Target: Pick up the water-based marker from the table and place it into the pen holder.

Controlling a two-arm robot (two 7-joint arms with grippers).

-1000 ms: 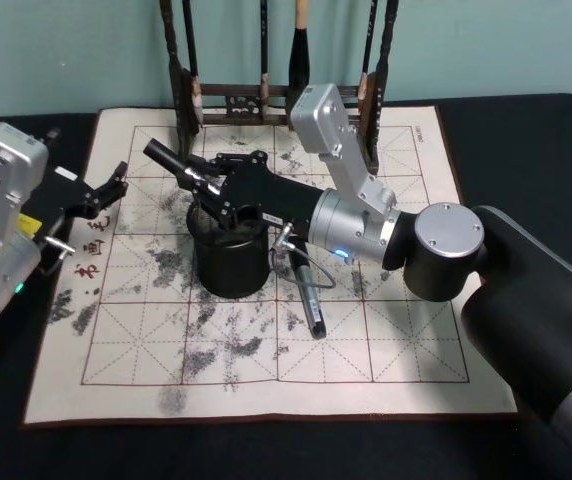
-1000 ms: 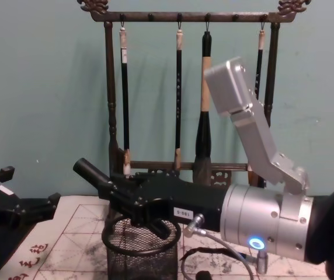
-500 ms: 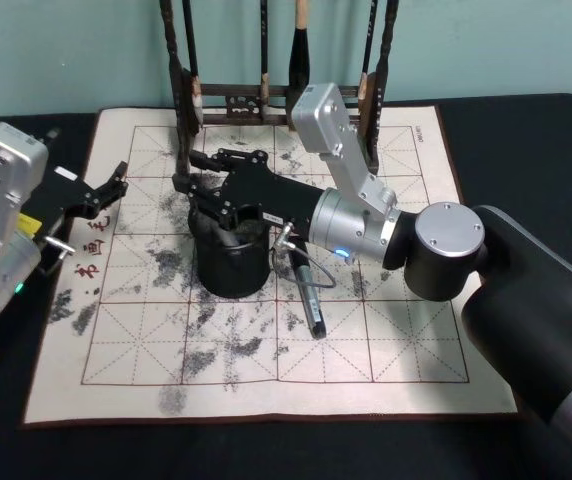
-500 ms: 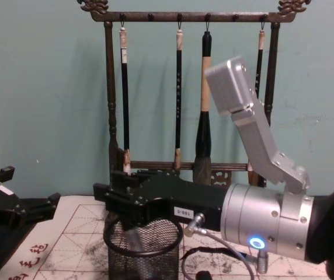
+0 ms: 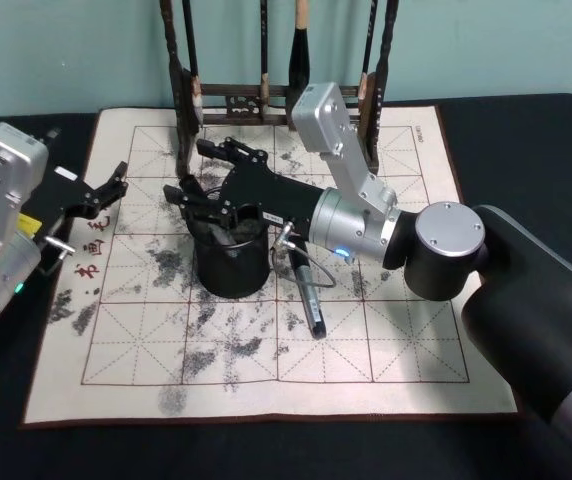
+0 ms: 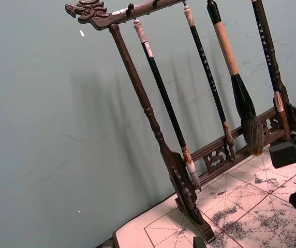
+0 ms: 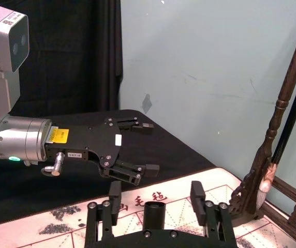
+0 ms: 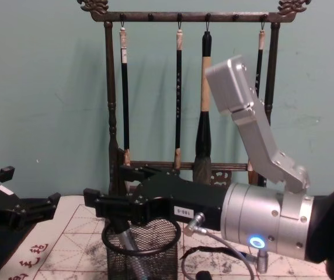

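Saw right pincer (image 5: 194,170) spread wide, gripping nothing, just above pen holder (image 5: 231,265) mid-tabletop (image 5: 526,130). Found marker (image 8: 122,252) inside holder, straight below pincer, long axis near upright, leaning. Judged placement done. Noted left pincer (image 5: 116,183) parked open near left edge.

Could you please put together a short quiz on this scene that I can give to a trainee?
1. Which gripper sits at the left edge of the mat, fingers open and empty?
2. True or false: the right gripper is shut on the marker.
3. Where is the marker? A) on the bare dark tabletop B) leaning inside the pen holder C) hung on the brush rack

Key
1. The left gripper.
2. False: its fingers are spread open just above the pen holder.
3. B.
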